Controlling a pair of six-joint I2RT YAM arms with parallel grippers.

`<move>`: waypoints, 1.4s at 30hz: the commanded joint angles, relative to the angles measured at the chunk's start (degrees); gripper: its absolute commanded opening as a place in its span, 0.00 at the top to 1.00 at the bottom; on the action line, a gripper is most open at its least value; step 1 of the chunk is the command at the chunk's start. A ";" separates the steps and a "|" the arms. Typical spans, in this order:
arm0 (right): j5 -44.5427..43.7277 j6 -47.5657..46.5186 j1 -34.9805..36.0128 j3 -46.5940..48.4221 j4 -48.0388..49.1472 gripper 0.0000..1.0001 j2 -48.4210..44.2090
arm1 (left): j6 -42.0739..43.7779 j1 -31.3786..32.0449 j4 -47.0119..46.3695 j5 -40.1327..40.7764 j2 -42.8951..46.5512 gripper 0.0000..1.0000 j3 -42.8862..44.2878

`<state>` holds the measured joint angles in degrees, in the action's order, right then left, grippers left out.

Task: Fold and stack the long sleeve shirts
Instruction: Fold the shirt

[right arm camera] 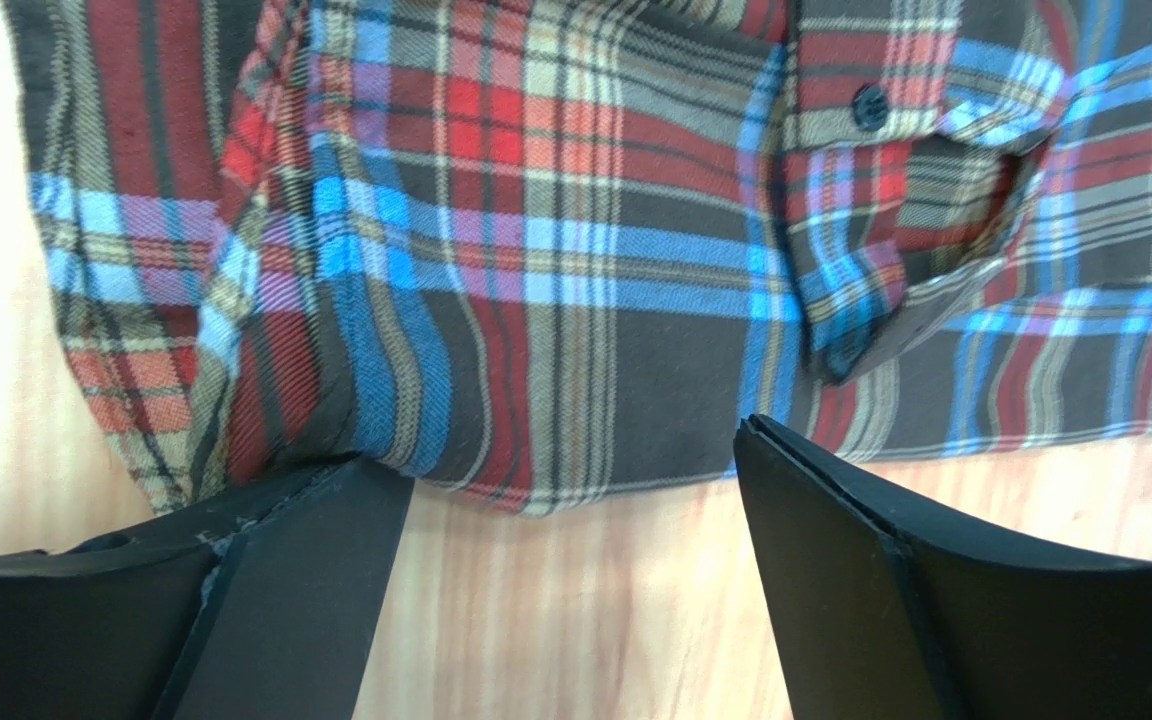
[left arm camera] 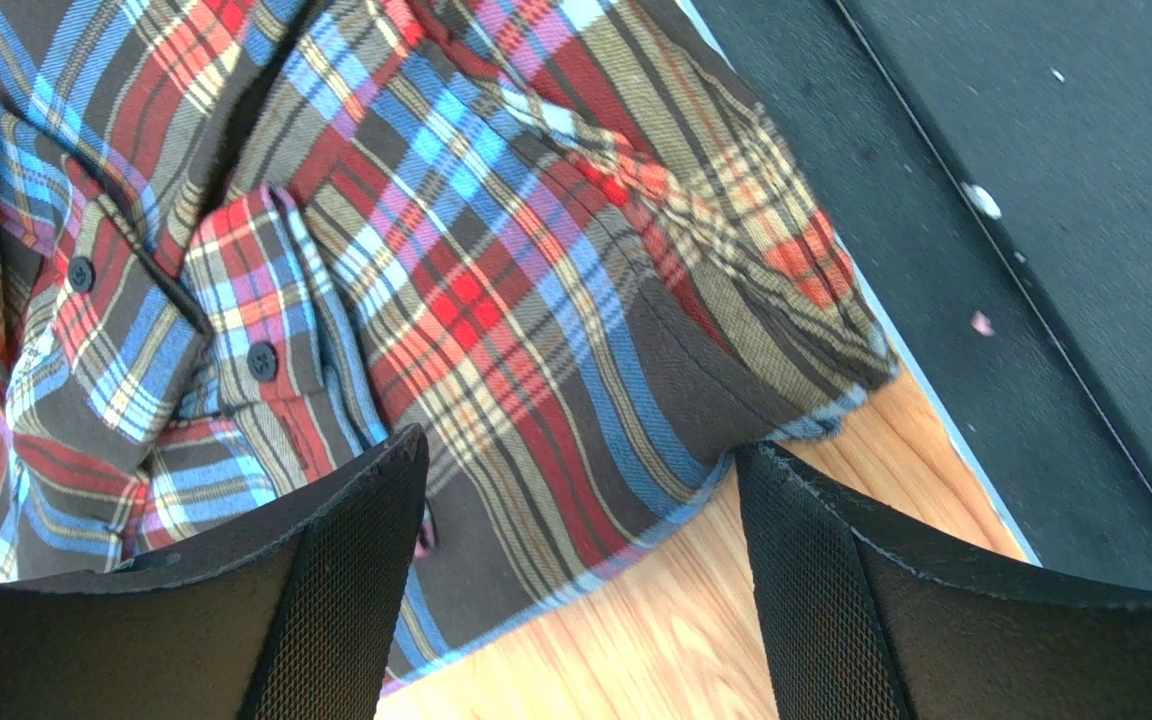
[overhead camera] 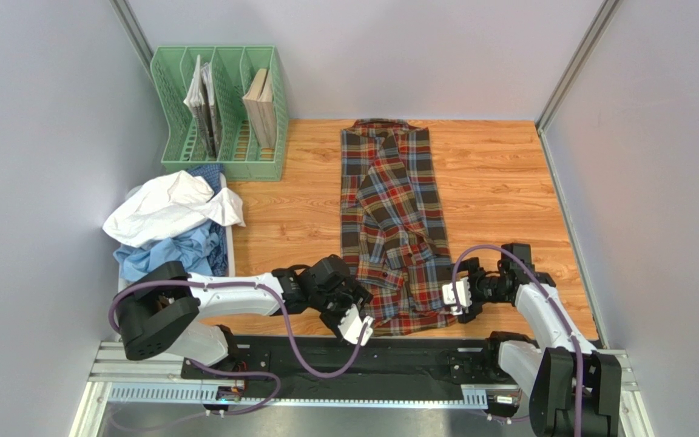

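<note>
Tartan shirt (overhead camera: 391,228), seen from the near side of the table (overhead camera: 499,182). It lies lengthwise down the middle of the wood, collar at the far end and hem (overhead camera: 408,320) at the near edge, with both sleeves turned in over the body so that it forms a narrow strip. A buttoned cuff (left arm camera: 259,300) rests loose on top, close to the hem.

Left gripper (overhead camera: 355,314) and right gripper (overhead camera: 458,296) sit low at the two near corners of the hem. In each wrist view the fingers stand wide apart with the hem edge between them and nothing pinched. One left finger (left arm camera: 364,525) overlaps the cloth, while the other is over bare wood.

Handling, as a judgement: the cloth is light, soft and limp. It will sag between two holds, and it may slide on the smooth wood. The turned-in sleeves are separate layers and could slip out if only the top ply is caught. The best hold appears to be at the two hem corners, each pinch taking every layer, with both lifted evenly to carry the hem toward the collar.

To the left, well apart, a white shirt (overhead camera: 166,205) lies heaped on a blue shirt (overhead camera: 166,250), neither yet folded. A green rack (overhead camera: 221,109) stands beyond them.
</note>
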<state>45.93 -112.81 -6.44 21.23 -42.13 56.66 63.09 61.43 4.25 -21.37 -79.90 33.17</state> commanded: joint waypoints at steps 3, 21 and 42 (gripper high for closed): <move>0.21 -30.17 0.55 -2.08 -0.31 0.21 1.26 | -2.18 -0.26 0.58 -3.24 -3.77 0.21 2.78; 4.16 -20.18 4.68 2.58 -25.70 1.00 -15.51 | -8.06 2.55 18.69 -9.31 5.36 1.00 6.12; 7.16 17.78 6.35 22.59 -0.72 1.00 -2.46 | -15.72 -16.59 19.83 -15.54 0.64 1.00 24.20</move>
<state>50.70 -104.66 -1.17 35.35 -56.73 46.89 49.04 50.59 23.40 -31.38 -75.37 48.25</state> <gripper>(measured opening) 0.006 0.008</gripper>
